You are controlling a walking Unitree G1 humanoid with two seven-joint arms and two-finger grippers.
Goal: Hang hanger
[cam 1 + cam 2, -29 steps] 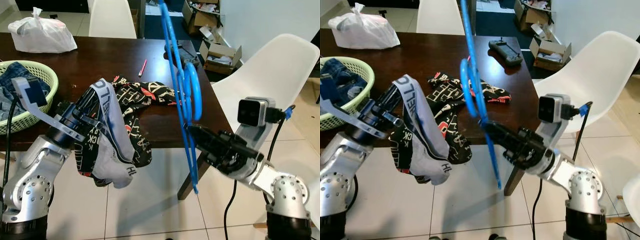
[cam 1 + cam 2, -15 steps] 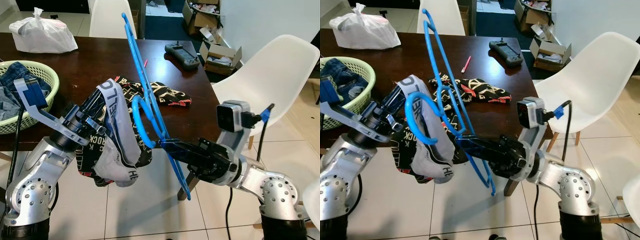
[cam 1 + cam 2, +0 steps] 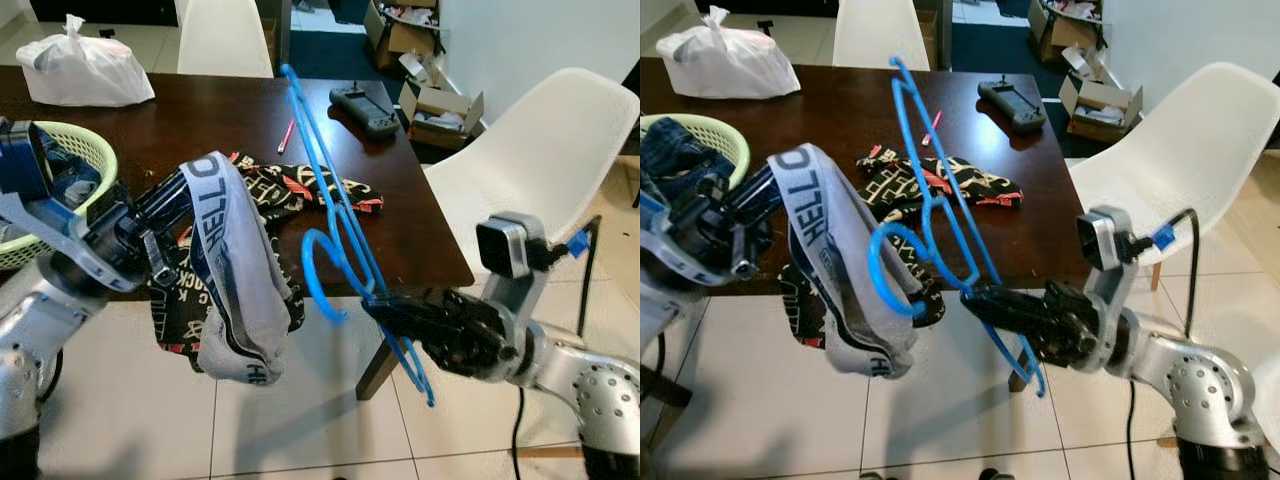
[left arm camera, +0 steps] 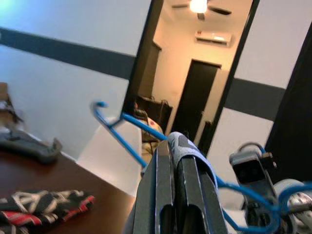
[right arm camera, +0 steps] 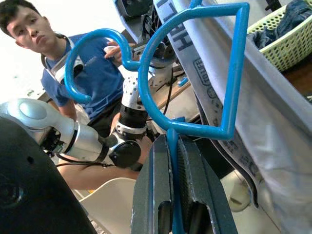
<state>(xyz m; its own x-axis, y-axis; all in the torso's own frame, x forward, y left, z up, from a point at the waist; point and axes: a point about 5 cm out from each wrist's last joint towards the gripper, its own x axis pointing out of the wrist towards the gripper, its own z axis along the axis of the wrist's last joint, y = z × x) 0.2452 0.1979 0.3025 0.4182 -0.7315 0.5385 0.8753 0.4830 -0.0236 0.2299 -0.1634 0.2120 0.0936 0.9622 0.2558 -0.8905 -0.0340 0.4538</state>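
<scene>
My right gripper (image 3: 388, 306) is shut on the lower bar of a blue plastic hanger (image 3: 343, 222), holding it tilted over the table's front edge. The hanger's hook (image 3: 890, 270) curls beside the grey waistband (image 3: 232, 250) of a grey garment. My left gripper (image 3: 170, 205) is shut on that garment, and the waistband is stretched over its fingers (image 4: 168, 195). Black patterned shorts hang off the dark wooden table (image 3: 200, 110), partly lying on it. In the right wrist view the hanger (image 5: 234, 73) stands just in front of the waistband.
A green basket (image 3: 75, 145) of jeans and a white plastic bag (image 3: 85, 70) sit on the table's left. A red pen (image 3: 285, 135) and a controller (image 3: 365, 110) lie farther back. A white chair (image 3: 530, 150) stands on the right. A person in blue (image 5: 92, 73) sits behind.
The right gripper has swung the hanger from upright to leaning left and lowered it, bringing the hook beside the waistband. The left arm has risen a little.
</scene>
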